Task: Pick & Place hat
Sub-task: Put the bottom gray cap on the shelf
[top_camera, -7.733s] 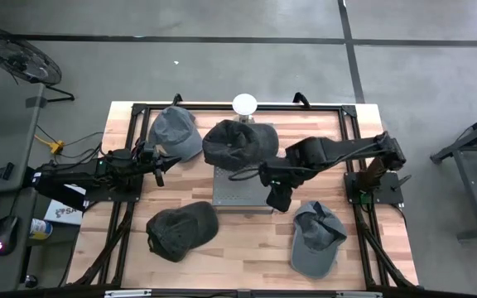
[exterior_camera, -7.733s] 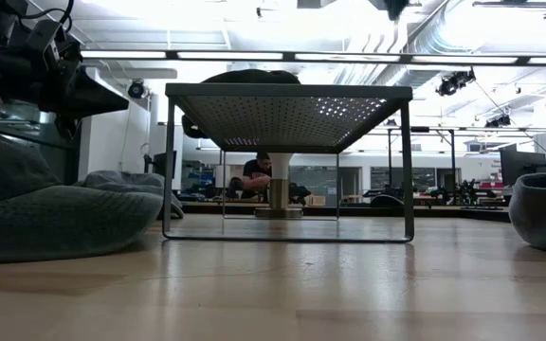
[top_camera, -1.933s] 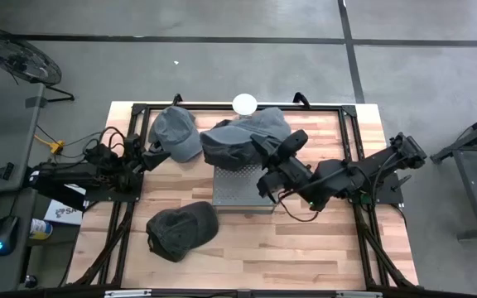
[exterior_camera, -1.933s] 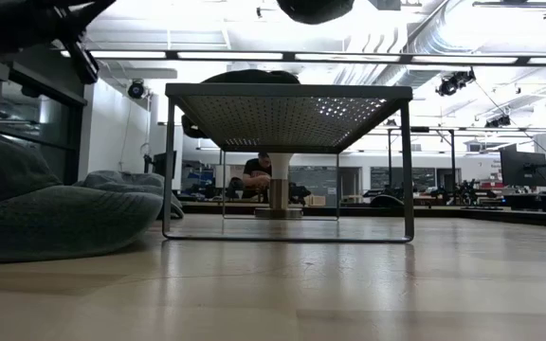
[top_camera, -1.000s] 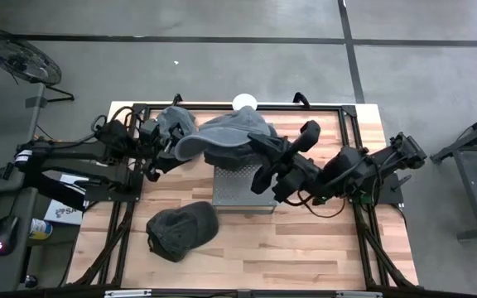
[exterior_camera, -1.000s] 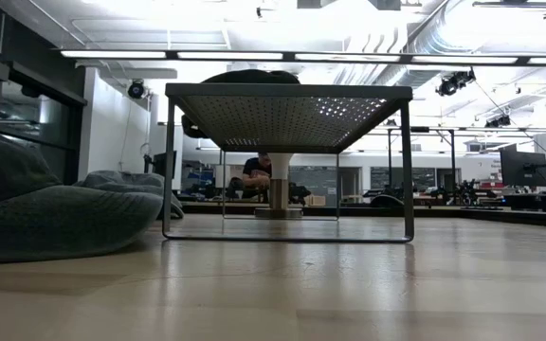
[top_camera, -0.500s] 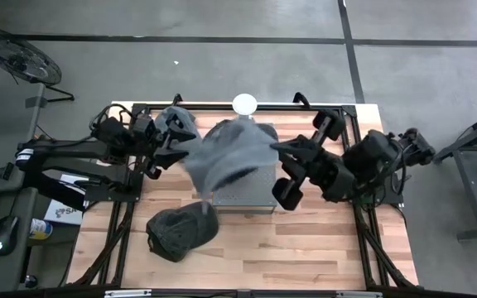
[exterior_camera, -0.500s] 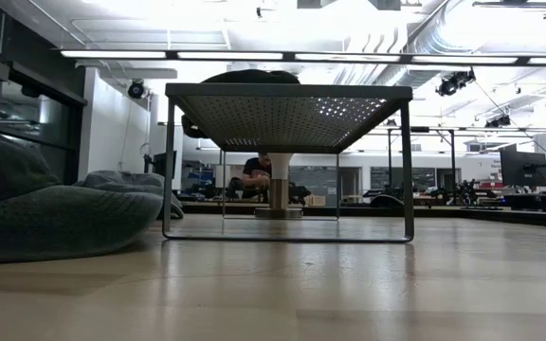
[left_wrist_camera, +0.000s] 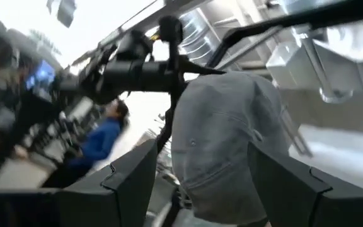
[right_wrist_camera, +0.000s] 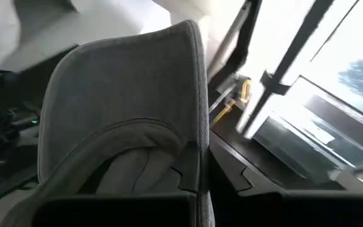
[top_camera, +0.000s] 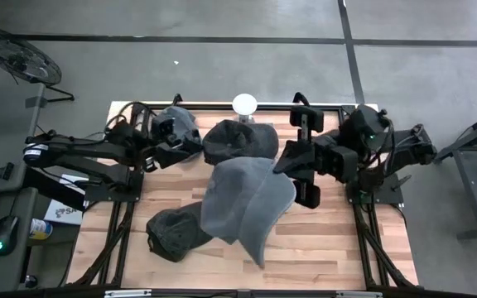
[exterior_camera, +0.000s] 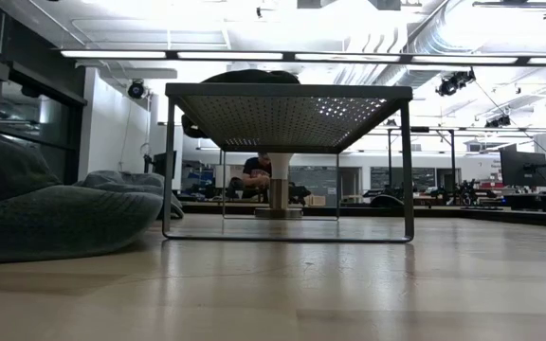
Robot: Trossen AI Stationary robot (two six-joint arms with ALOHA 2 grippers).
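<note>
The wooden table [top_camera: 346,248] carries a metal stand [exterior_camera: 288,104] with a dark hat [top_camera: 237,141] on top. A large grey hat [top_camera: 245,203] hangs high over the table's middle, reaching out from the right gripper [top_camera: 286,165], whose fingers are closed on it. Another dark hat [top_camera: 171,233] lies on the table partly under it. The left gripper [top_camera: 157,147], fingers spread and empty, sits beside a grey hat [top_camera: 180,126] at the back left. The letters "SA" show on the white box at the left.
</note>
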